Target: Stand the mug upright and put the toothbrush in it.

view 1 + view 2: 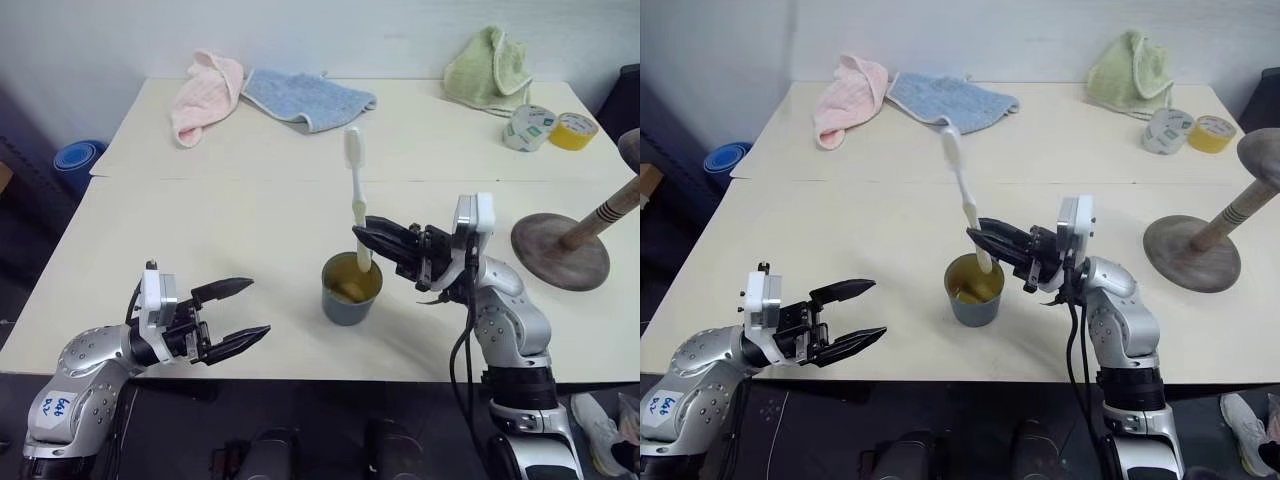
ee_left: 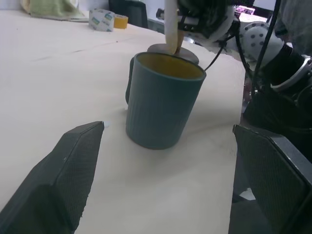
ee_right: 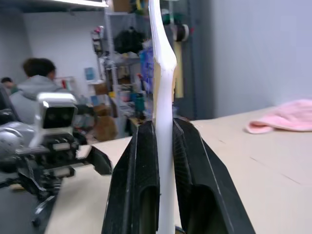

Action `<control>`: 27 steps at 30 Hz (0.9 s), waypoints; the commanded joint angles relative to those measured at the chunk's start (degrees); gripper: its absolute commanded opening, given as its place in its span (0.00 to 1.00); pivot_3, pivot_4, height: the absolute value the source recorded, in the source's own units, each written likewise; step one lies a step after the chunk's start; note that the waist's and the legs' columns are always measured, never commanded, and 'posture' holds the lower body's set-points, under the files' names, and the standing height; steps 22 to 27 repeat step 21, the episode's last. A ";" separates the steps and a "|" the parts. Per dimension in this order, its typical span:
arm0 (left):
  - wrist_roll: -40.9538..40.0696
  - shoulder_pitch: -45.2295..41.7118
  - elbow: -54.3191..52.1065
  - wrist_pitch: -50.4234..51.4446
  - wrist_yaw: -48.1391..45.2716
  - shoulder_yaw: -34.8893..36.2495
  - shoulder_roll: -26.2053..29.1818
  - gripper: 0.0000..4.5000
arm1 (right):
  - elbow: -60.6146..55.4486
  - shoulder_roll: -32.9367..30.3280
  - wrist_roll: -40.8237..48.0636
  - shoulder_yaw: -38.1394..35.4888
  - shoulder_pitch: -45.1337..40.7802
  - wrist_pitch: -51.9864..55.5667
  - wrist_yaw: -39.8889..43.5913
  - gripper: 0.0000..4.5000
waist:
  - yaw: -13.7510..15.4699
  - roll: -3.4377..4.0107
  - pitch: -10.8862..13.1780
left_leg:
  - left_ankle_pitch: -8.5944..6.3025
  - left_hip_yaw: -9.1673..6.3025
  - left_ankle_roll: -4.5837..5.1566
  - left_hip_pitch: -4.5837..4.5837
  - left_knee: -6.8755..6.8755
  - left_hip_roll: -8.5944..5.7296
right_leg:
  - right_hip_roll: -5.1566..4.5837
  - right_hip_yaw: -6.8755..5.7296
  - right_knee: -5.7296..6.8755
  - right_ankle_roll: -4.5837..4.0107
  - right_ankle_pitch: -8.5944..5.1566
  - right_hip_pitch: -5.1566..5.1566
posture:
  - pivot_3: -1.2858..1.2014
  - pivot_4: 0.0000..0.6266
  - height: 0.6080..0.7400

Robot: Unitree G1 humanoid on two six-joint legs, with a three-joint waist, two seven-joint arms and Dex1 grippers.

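left gripper (image 1: pixel 238 316) hovers at the lower left of the frame with its fingers spread wide and nothing between them, aimed toward the mug (image 1: pixel 351 290). right gripper (image 1: pixel 367 235) just right of centre pinches the toothbrush (image 1: pixel 355 196) low on its handle. toothbrush stands almost vertical, bristle head up, lower end dipping into the upright mug on the table (image 1: pixel 250 220).
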 commanded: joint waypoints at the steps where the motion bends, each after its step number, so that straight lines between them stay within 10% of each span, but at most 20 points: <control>1: 0.73 0.52 0.09 -1.64 0.10 1.76 0.06 1.00 | 2.43 -0.77 -3.56 1.07 1.98 -8.52 2.72 0.34 | -0.34 0.00 0.00 | 0.00 0.00 0.00 0.01 -0.04 0.01 | 0.01 0.00 0.00 0.00 0.00 0.00 | 0.52 0.24 1.00; 10: 12.70 6.18 4.53 -11.12 1.91 5.19 2.69 1.00 | 3.14 -14.15 -3.78 -6.93 6.76 -13.70 7.79 1.00 | -0.11 0.00 0.01 | 0.00 0.00 0.00 -0.03 -0.04 0.01 | -0.01 -0.01 -0.08 0.00 0.00 0.00 | 0.52 0.24 1.00; 17: 18.37 12.43 8.76 -21.32 2.73 8.92 2.46 1.00 | 20.39 -26.66 -7.93 -10.01 14.36 -26.63 20.92 1.00 | 0.41 -0.17 0.10 | -0.02 0.28 0.10 -0.04 -0.08 0.03 | -0.02 -0.01 -0.48 0.00 0.00 0.12 | 0.52 0.24 1.00; 27: 19.50 14.68 7.07 -22.16 4.95 9.18 1.83 1.00 | 26.03 -26.10 -9.54 -9.83 14.36 -33.01 21.29 1.00 | 0.24 -0.17 0.10 | -0.02 0.34 0.09 0.04 -0.05 0.12 | -0.01 0.00 -0.42 0.00 0.00 0.14 | 0.52 0.24 1.00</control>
